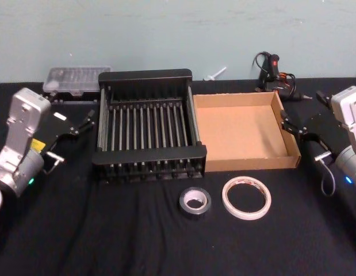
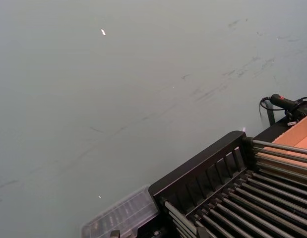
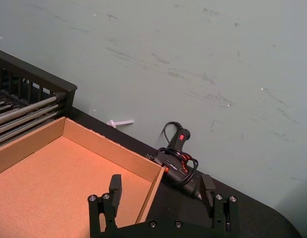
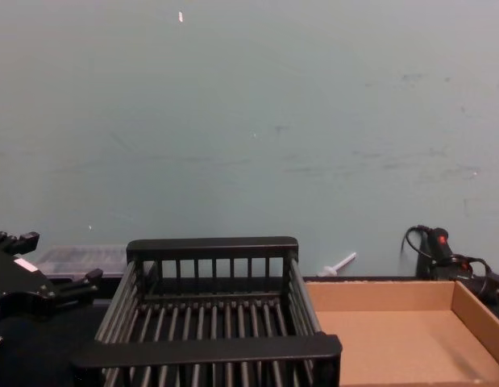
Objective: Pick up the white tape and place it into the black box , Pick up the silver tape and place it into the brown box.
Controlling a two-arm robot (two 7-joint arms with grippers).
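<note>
Two tape rolls lie flat on the black table: white tape (image 1: 247, 198) before the brown box (image 1: 245, 133), silver tape (image 1: 195, 202) just left, near the black box (image 1: 147, 126). Left gripper (image 1: 84, 122) and right gripper (image 1: 286, 122) wait at the sides, jaws apart, holding nothing

Each arm ends in a silver-grey cylindrical wrist section carrying a small lit indicator, greenish on the left arm and blue on the right. A pale grey, box-shaped module with rounded corners sits on top of each wrist. The left gripper (image 1: 88, 119) and right gripper (image 1: 284, 119) are matte black, angular assemblies with short, blunt fingers (image 3: 115, 187). Round screw heads line the right gripper's black base plate. A white label marks the left gripper body. A thin grey cable loops beneath the right wrist; a short metal pin protrudes sideways from each gripper body.
</note>
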